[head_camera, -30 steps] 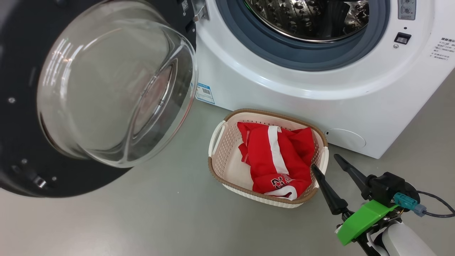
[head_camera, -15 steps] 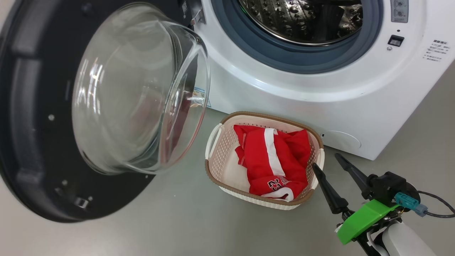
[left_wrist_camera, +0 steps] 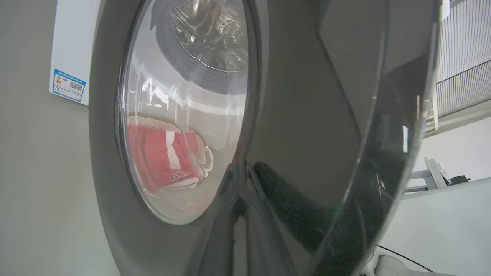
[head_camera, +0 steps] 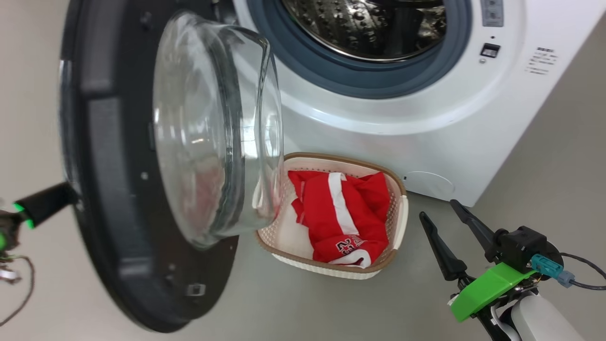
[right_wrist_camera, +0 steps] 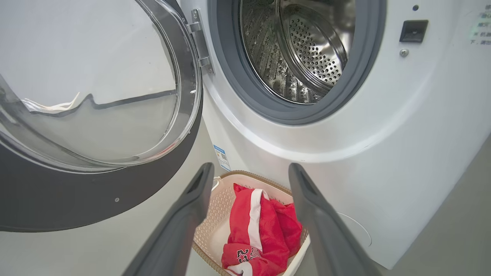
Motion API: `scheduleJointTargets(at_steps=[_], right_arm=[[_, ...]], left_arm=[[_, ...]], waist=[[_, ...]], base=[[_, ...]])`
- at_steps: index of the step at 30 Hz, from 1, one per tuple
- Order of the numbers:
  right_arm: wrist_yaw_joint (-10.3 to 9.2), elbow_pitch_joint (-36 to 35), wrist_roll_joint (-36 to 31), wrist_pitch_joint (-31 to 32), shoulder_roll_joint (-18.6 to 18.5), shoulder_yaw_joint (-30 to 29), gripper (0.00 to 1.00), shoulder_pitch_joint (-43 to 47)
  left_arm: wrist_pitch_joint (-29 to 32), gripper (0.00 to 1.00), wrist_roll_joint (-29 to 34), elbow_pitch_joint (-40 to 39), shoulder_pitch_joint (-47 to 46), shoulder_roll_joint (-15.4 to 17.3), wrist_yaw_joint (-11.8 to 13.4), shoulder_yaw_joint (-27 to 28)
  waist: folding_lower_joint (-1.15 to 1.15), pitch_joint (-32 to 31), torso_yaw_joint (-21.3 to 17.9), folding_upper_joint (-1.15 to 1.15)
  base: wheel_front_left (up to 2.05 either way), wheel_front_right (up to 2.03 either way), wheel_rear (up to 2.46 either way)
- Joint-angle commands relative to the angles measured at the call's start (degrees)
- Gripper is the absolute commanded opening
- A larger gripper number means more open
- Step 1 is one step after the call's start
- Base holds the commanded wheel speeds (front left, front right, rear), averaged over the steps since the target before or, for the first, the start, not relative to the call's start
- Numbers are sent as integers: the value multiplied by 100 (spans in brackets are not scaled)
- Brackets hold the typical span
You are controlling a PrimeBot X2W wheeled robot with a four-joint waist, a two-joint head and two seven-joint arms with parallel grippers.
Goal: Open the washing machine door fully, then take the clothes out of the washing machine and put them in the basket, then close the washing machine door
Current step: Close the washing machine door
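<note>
Swinging round on its hinge, the washing machine door (head_camera: 109, 156) now stands much closer to edge-on than a second ago, when its inner face lay wide open towards me; the whole scene has slid sideways as well, so part of that is the robot turning, but the door's angle to the machine has clearly changed. At the far left the left gripper (head_camera: 66, 194) has come into sight, fingers pinched together with nothing between them, tip pressed against the door's glossy outer face; the left wrist view shows the same closed fingers (left_wrist_camera: 234, 191) flat on the black rim, with the red cloth visible through the glass. The clear glass porthole (head_camera: 213, 132) now bulges towards the machine and hides the left end of the basket (head_camera: 348, 158) from where I stand; whether it passes clear above the rim I cannot tell. The clothes (head_camera: 341, 213) lie in the basket, on the floor just in front of the washing machine (head_camera: 426, 123), and what shows of the steel drum (head_camera: 369, 23) looks empty. At the right the right gripper (head_camera: 439, 211) hangs with its jaws spread wide, holding nothing, near the basket's right end. To my eye unloading is done and the closing push is under way, with a good part of the swing left.
</note>
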Motion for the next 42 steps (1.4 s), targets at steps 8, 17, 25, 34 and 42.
scheduleJointTargets(at_steps=[8,17,25,34,42], right_arm=[[9,-200,-73,-44,112,7,100,91],[9,-265,-105,-44,255,-77,100,106],[9,-320,-135,-44,391,-133,100,34],[9,-391,-164,-44,547,-244,100,-67],[9,-438,-186,-44,704,-292,100,-169]], left_arm=[[-87,0,214,-786,-119,-81,-24,-83],[-282,0,437,-933,-413,-440,-24,-465],[-483,0,593,-550,-929,-620,-24,-640],[-817,0,727,-24,-1582,-732,-24,-662],[-1187,0,949,580,-2176,-731,-24,-696]], waist=[[0,-40,-588,0],[0,14,-1237,0],[0,172,-1857,0],[0,463,-2489,0],[0,668,-2941,0]], base=[[0,0,0],[0,0,0],[0,0,0],[0,0,0],[0,0,0]])
